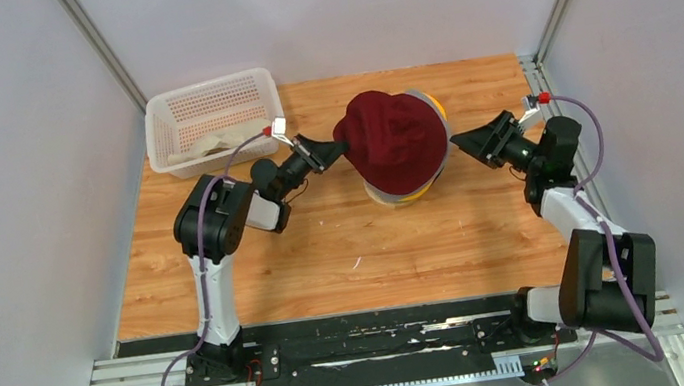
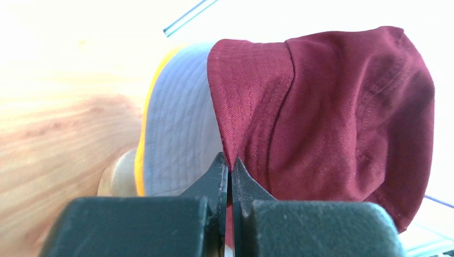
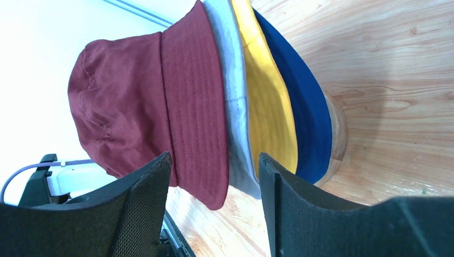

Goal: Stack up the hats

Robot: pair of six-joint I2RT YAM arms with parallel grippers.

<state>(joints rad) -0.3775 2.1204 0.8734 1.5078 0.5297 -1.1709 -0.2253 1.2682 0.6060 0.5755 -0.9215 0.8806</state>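
The dark red hat (image 1: 391, 138) sits on top of a stack on the round wooden stand (image 3: 337, 128). Under it lie the grey hat (image 3: 235, 107), the yellow hat (image 3: 267, 96) and the navy hat (image 3: 302, 107). My left gripper (image 1: 337, 149) is shut on the left brim of the dark red hat (image 2: 321, 107), with the grey hat (image 2: 182, 128) just behind. My right gripper (image 1: 460, 144) is open and empty, just right of the stack, its fingers (image 3: 144, 203) on either side of the brim edges without touching them. The beige hat (image 1: 210, 143) lies in the basket.
The white perforated basket (image 1: 208, 96) stands at the back left of the wooden table (image 1: 325, 246). Grey walls close in both sides and the back. The arms' base rail runs along the near edge.
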